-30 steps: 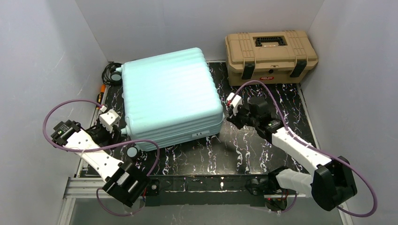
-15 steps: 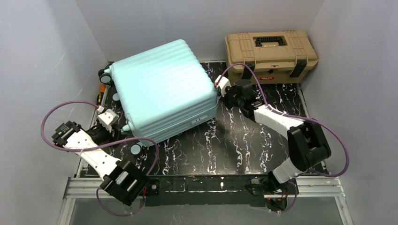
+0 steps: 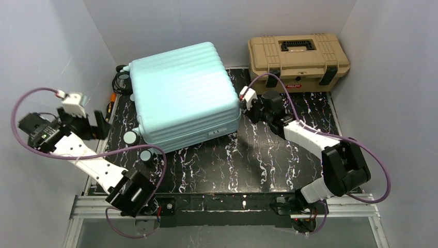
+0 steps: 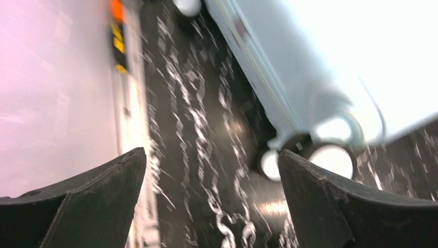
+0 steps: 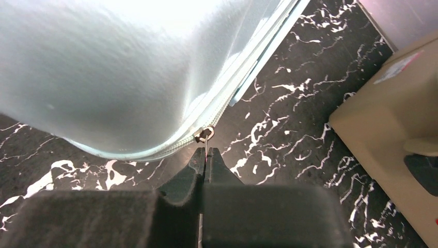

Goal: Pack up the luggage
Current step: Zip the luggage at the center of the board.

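Your left arm: bent out toward left wall, claw [image 3: 89, 124] spread wide, empty, apart from suitcase [image 3: 181, 93]. Your right arm: stretched far-left, claw [image 5: 205, 153] pinched on zipper pull [image 5: 206, 135] at suitcase's right corner; only right wrist view shows it. Suitcase flat, closed, on desk [image 3: 258, 160], left of toolbox [image 3: 297, 59]. Left wrist view, blurred: wheels [image 4: 330, 160].

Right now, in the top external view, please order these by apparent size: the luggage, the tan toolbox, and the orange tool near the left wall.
1. luggage, clearly the largest.
2. tan toolbox, noticeably smaller.
3. orange tool, by far the smallest; only a small part of it shows clearly.
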Robot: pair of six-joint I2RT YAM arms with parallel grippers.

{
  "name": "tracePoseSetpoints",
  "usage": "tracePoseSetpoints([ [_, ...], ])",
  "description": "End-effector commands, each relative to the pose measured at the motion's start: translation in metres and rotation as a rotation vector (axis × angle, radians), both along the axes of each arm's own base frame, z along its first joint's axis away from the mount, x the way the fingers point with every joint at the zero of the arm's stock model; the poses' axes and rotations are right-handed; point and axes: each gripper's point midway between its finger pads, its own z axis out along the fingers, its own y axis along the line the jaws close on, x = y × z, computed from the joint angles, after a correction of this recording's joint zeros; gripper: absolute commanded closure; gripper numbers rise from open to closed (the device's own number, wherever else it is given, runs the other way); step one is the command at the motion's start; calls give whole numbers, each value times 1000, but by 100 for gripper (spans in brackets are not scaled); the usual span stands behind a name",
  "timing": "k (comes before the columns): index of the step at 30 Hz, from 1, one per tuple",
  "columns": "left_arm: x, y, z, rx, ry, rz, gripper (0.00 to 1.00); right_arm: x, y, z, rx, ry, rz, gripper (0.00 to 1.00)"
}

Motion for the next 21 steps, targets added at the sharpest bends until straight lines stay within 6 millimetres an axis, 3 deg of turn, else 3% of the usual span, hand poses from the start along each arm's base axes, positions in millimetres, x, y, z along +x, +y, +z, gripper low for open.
tracePoseSetpoints([
  [1,50,3,111,-79,-288,118,2,42,-35,99,99,-293,-181,99],
  [4,88,-13,133,60,-326,121,2,42,-30,101,122,-278,-170,99],
  [11,212,12,148,216,-303,372,2,29,-20,97,167,-224,-117,99],
  [14,263,12,148,284,-291,423,3,7,-12,89,170,-194,-27,99],
  [21,351,-25,143,482,-324,400,3,-54,11,69,127,-76,219,99],
])
